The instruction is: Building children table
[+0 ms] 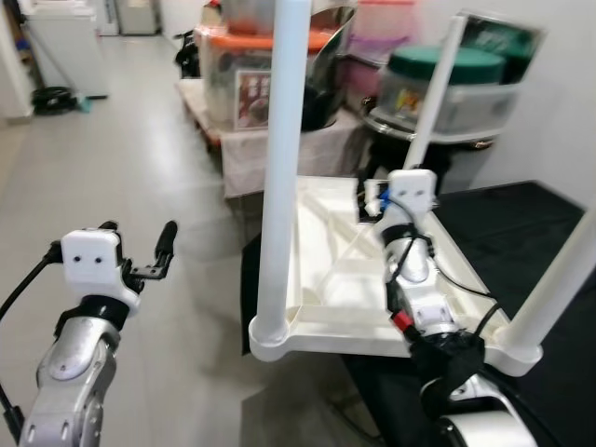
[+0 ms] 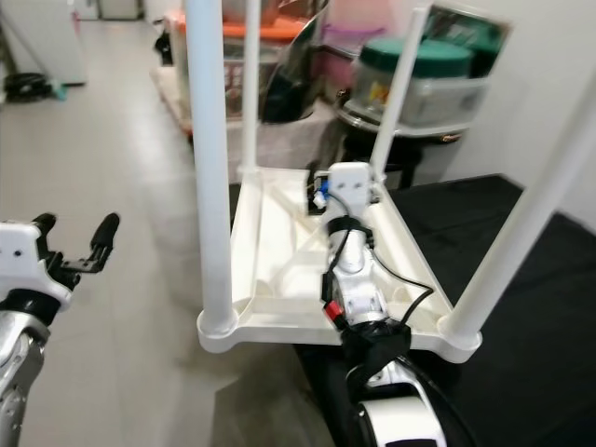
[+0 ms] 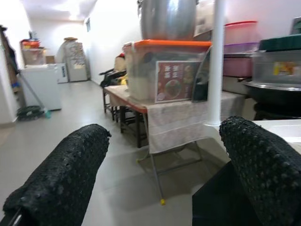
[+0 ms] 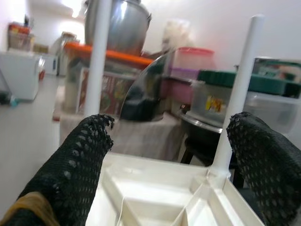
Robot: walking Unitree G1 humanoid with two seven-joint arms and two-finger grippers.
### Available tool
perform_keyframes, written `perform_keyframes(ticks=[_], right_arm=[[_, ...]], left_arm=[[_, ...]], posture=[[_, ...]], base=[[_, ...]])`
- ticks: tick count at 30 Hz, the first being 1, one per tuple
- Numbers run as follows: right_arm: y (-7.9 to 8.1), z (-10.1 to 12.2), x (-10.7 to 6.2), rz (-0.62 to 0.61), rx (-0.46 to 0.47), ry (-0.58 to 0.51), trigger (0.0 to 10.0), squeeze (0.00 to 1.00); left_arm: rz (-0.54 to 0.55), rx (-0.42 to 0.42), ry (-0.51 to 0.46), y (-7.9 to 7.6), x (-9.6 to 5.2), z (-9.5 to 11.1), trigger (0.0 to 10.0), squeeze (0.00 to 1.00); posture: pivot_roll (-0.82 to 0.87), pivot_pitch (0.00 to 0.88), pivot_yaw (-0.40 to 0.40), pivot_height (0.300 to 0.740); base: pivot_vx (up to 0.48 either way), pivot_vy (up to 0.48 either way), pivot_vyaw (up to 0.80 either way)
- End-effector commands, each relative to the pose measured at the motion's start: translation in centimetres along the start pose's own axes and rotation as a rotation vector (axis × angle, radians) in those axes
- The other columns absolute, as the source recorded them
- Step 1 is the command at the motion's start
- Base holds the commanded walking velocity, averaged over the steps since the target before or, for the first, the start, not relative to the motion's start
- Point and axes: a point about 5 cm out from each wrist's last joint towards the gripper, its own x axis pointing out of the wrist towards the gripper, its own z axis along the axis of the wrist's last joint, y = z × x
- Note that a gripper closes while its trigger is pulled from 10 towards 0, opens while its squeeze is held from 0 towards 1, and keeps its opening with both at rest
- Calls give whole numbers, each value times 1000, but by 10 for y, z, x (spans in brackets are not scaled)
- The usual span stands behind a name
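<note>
Leftmost, the left tool (image 1: pixel 140 244) hovers over the floor (image 1: pixel 140 140), fingers spread wide, holding nothing. Just to its right lies the upturned white children's table (image 1: pixel 326 279), legs (image 1: pixel 282 168) pointing up; the right tool (image 4: pixel 174 155), equally wide and empty, reaches over its underside.

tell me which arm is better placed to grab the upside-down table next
The right. The right gripper hovers open over the inverted white table, among its upright legs. The left gripper, also open, is out over the floor, clear of the table.
</note>
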Motion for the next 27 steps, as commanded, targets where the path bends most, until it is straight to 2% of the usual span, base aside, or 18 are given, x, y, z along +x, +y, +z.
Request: perform_keyframes(ticks=[1, 2, 3, 5, 7, 8, 9, 11, 12, 13, 15, 17, 20, 22, 23, 25, 26, 27], right_arm=[[3, -10, -1, 38, 3, 69, 10000, 0], [8, -15, -1, 108, -1, 103, 10000, 0], [8, -15, -1, 108, -1, 103, 10000, 0], [10, -5, 0, 232, -40, 35, 10000, 0], [3, 3, 3, 259, -68, -8, 10000, 0], [3, 3, 3, 259, -68, -8, 10000, 0], [-6, 8, 6, 259, -97, -25, 10000, 0], [-6, 8, 6, 259, -97, -25, 10000, 0], [-14, 11, 9, 248, -117, -26, 10000, 0], [-14, 11, 9, 248, -117, -26, 10000, 0], [-27, 8, 11, 241, -154, 8, 10000, 0], [-29, 6, 10, 241, -161, 21, 10000, 0], [-36, 5, 10, 187, -168, 29, 10000, 0], [-46, 17, 11, 80, -151, -35, 10000, 0], [-46, 17, 11, 80, -151, -35, 10000, 0], [-53, 37, 5, -56, -189, -171, 10000, 0], [-51, 48, -2, -111, -262, -261, 10000, 0], [-51, 48, -2, -111, -262, -261, 10000, 0]], left_arm=[[-10, 2, 11, -1, -1, -2, 10000, 0], [-15, 2, 13, -2, -1, -2, 10000, 0], [-15, 2, 13, -2, -1, -2, 10000, 0], [-24, 0, 15, -4, -2, -3, 10000, 0], [-26, -1, 16, -4, -2, -3, 10000, 0], [-26, -1, 16, -4, -2, -3, 10000, 0], [-29, -1, 19, -5, -2, -4, 10000, 0], [-29, -1, 19, -5, -2, -4, 10000, 0], [-31, -2, 21, -6, -2, -5, 10000, 0], [-31, -2, 21, -6, -2, -5, 10000, 0], [-37, -4, 22, -7, -3, -6, 10000, 0], [-37, -4, 23, -8, -3, -6, 10000, 0], [-37, -4, 23, -8, -3, -6, 10000, 0], [-34, -4, 24, -7, -3, -6, 10000, 0], [-34, -4, 24, -7, -3, -6, 10000, 0], [-26, -2, 28, -6, -3, -8, 10000, 0], [-24, -3, 31, -6, -2, -9, 10000, 0], [-24, -3, 31, -6, -2, -9, 10000, 0]], posture=[[133, 0, -86, 740], [136, 0, -89, 740], [136, 0, -89, 740], [135, 0, -90, 740], [129, 0, -90, 740], [129, 0, -90, 740], [129, 0, -90, 740], [129, 0, -90, 740], [129, 0, -90, 740], [129, 0, -90, 740], [124, 0, -91, 740], [124, 0, -91, 740], [122, 0, -89, 740], [115, 0, -85, 740], [115, 0, -85, 740], [114, 0, -82, 740], [110, 0, -77, 740], [110, 0, -77, 740]], base=[[0, 0, 0], [0, 0, 0], [0, 0, 0], [0, 0, 0], [0, 0, 0], [0, 0, 0], [0, 0, 0], [0, 0, 0], [0, 0, 0], [0, 0, 0], [0, 0, 0], [0, 0, 0], [0, 0, 0], [0, 0, 0], [0, 0, 0], [0, 0, 0], [0, 0, 0], [0, 0, 0]])
